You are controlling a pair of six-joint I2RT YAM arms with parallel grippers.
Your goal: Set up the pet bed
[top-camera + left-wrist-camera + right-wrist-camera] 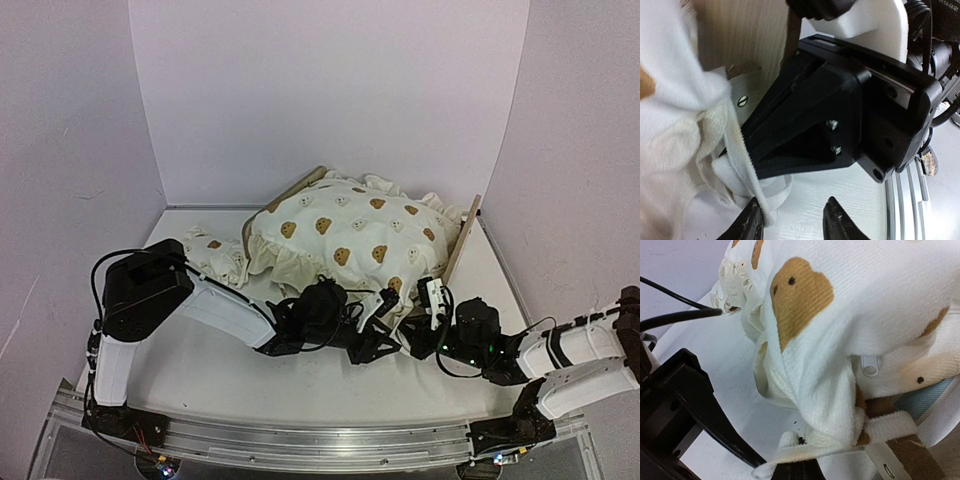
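fingers of left hand (795,222) are standing apart, one brushing a tie (742,165). right hand (800,471) is pressing its fingers together beneath a second tie (805,452). bed (464,235) is sitting on the surface (200,370) beyond both hands, cushion (340,230) lying over it.

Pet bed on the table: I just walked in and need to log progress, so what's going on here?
Both arms are working at the near edge of the pet bed, whose wooden frame carries the bear-print cushion. The right claw is shut at the loose end of a cushion tie that wraps a frame post. The left claw stands open beside it, holding nothing. A small pillow lies on the table, left of the bed.
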